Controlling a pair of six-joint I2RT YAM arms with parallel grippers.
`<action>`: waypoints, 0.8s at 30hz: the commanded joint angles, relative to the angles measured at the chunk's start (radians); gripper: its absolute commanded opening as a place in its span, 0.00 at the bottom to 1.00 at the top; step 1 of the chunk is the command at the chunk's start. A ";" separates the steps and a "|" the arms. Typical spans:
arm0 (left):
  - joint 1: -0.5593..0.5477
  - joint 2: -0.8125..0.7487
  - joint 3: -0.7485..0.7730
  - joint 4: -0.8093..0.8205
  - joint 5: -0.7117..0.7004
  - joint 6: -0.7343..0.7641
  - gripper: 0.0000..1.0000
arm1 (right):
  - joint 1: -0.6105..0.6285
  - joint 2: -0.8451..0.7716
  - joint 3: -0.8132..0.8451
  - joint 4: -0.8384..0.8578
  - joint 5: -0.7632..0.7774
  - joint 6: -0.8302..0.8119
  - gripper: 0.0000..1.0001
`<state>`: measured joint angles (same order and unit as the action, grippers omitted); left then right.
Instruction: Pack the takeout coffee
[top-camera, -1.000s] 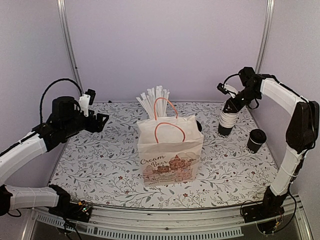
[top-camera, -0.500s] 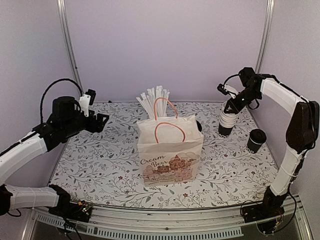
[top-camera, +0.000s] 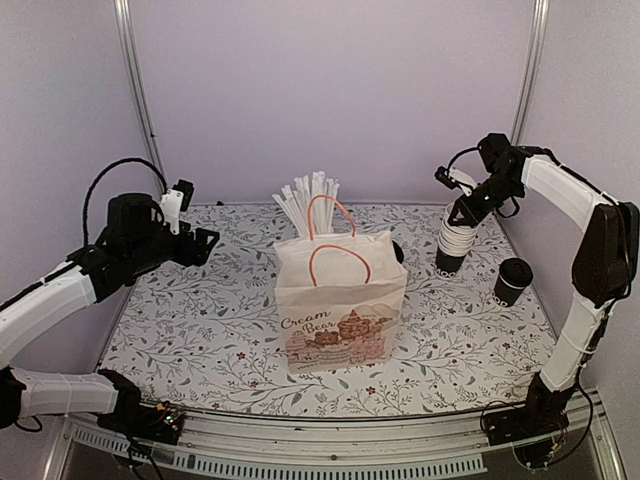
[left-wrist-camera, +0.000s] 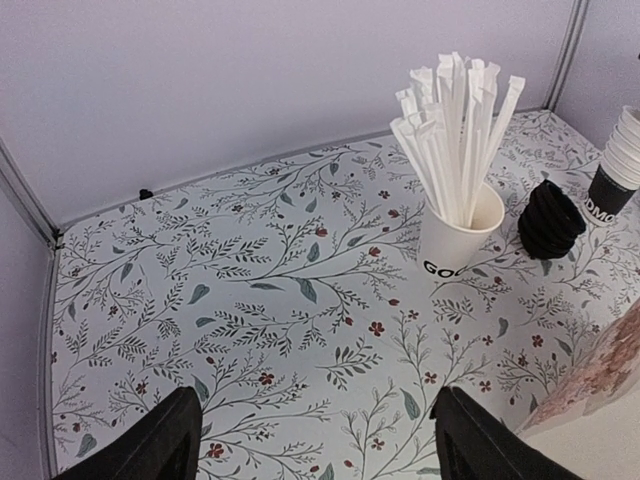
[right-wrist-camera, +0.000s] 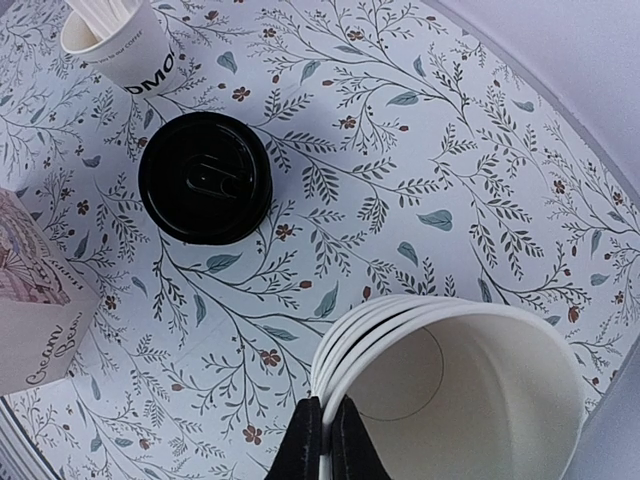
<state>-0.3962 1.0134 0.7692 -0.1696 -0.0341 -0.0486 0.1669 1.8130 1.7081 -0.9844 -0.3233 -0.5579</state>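
The takeout coffee stands upright on the worktop near its right edge, lid on. It is near the stack of empty cups and well apart from the paper bag in the middle. The right pincer is pressed together at the stack's top rim, seemingly pinching the uppermost cup's wall. Behind the bag stand a white cup of straws and a black stack of lids. The left pincer hangs spread over the worktop's left side, holding nothing.
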 joint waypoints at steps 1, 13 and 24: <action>0.010 0.007 -0.001 0.019 0.007 0.011 0.82 | -0.003 -0.040 0.026 -0.018 -0.003 0.008 0.02; 0.010 0.009 -0.001 0.018 0.003 0.010 0.82 | -0.003 -0.043 0.022 -0.027 -0.008 0.015 0.22; 0.011 0.013 0.003 0.013 0.003 0.009 0.82 | -0.023 -0.269 -0.072 0.000 0.108 0.050 0.52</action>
<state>-0.3962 1.0172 0.7692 -0.1696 -0.0341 -0.0486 0.1669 1.6890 1.6981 -1.0111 -0.3058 -0.5320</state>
